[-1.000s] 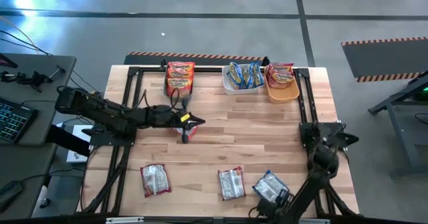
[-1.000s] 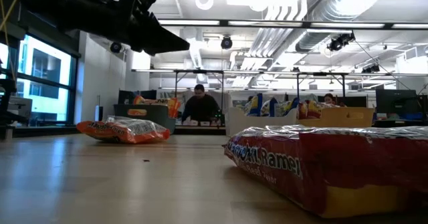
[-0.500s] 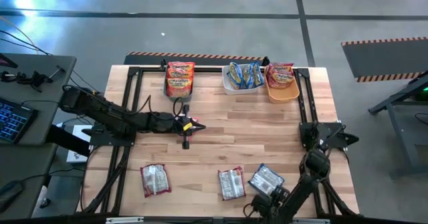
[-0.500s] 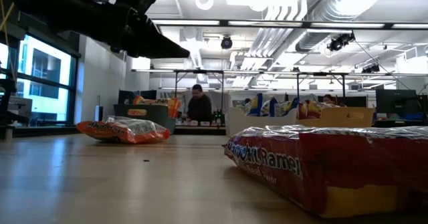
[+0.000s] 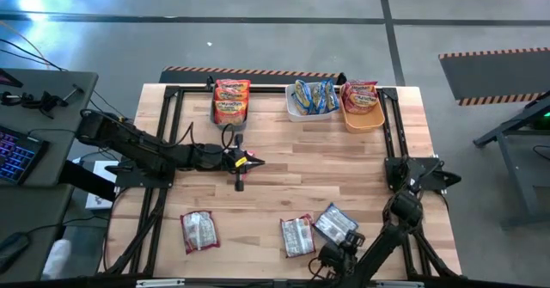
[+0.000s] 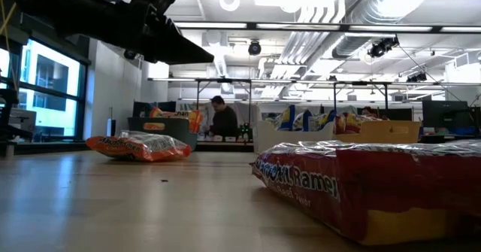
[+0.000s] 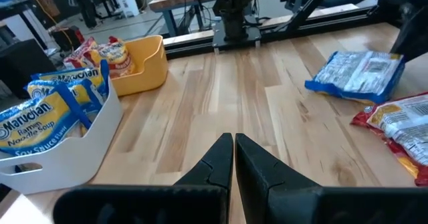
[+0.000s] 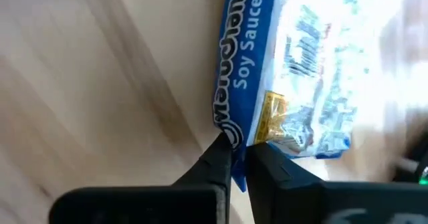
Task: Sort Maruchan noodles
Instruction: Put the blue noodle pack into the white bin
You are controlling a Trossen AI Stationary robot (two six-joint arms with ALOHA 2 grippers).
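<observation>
The Maruchan noodles lie about the table. Two packets rest silvery back up near the front edge. A blue packet lies slanted beside them, with my right gripper shut on its near end. In the low view a red packet fills the foreground, and an orange packet lies farther back. My left gripper hovers shut over the table's middle, holding nothing. My right gripper pinches the blue packet's edge between its two fingertips, close to a corner. It comes from the table's near side, slanting down. The silvery back faces up. I cannot tell whether the packet is off the wood.
Along the far edge stand a teal bin with orange packets, a white bin with blue packets and an orange bin with red packets. Black frame rails run along the table's sides. Bare wood lies between the two arms.
My right gripper has gone toward the table's left edge with the blue packet, which has shifted left and slightly toward the far edge and turned a little. My left gripper has sunk slightly over the table's middle, staying shut.
</observation>
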